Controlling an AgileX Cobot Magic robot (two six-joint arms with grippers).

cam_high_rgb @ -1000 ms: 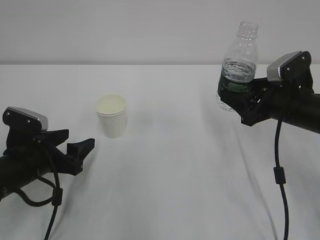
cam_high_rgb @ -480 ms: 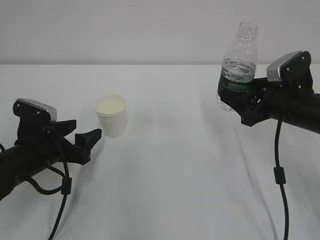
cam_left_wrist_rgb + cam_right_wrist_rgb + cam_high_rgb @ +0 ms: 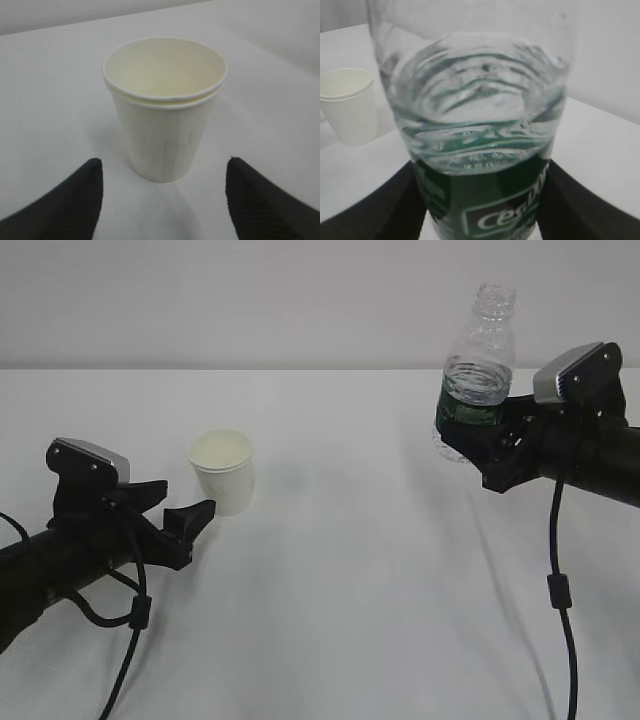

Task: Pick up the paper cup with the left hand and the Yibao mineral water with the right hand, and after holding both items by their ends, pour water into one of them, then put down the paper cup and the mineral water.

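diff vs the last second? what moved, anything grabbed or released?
The left gripper moved to the right toward the paper cup, jaws open; the left wrist view shows the cup centred ahead of its fingers, not yet gripped. Nothing was grabbed or released. Unchanged: the cup stands upright on the table, and the right gripper holds the Yibao mineral water upright in the air.
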